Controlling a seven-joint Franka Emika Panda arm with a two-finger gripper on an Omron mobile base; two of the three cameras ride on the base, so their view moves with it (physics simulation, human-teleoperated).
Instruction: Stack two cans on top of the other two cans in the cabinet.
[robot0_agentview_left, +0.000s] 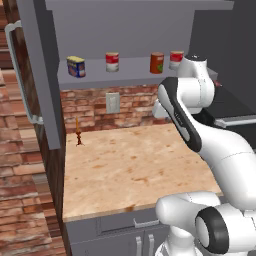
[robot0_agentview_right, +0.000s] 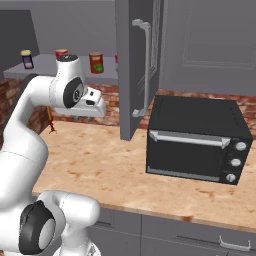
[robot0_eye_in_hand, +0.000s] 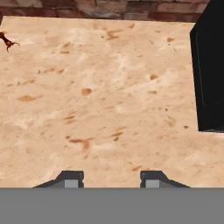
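Note:
On the cabinet shelf (robot0_agentview_left: 95, 77) stand, from left to right, the squat blue can with a yellow label (robot0_agentview_left: 76, 66), a red-and-white can (robot0_agentview_left: 112, 62), the tall orange-red can (robot0_agentview_left: 157, 63) and a second red-and-white can (robot0_agentview_left: 176, 59). From the right base view I see the blue can (robot0_agentview_right: 27, 59) and the orange-red can (robot0_agentview_right: 96, 63) behind my arm. My gripper (robot0_eye_in_hand: 111, 180) is open and holds nothing. It points down at the bare countertop (robot0_eye_in_hand: 100, 100), below the shelf and well away from the cans. The cabinet door (robot0_agentview_right: 131, 70) stands open.
A black toaster oven (robot0_agentview_right: 197, 137) sits on the counter to the right, its side visible as a dark block (robot0_eye_in_hand: 211, 65) in the hand view. A small brown stand (robot0_agentview_left: 78, 134) is by the brick wall at the back left. The door's silver handle (robot0_agentview_right: 145, 65) projects over the counter.

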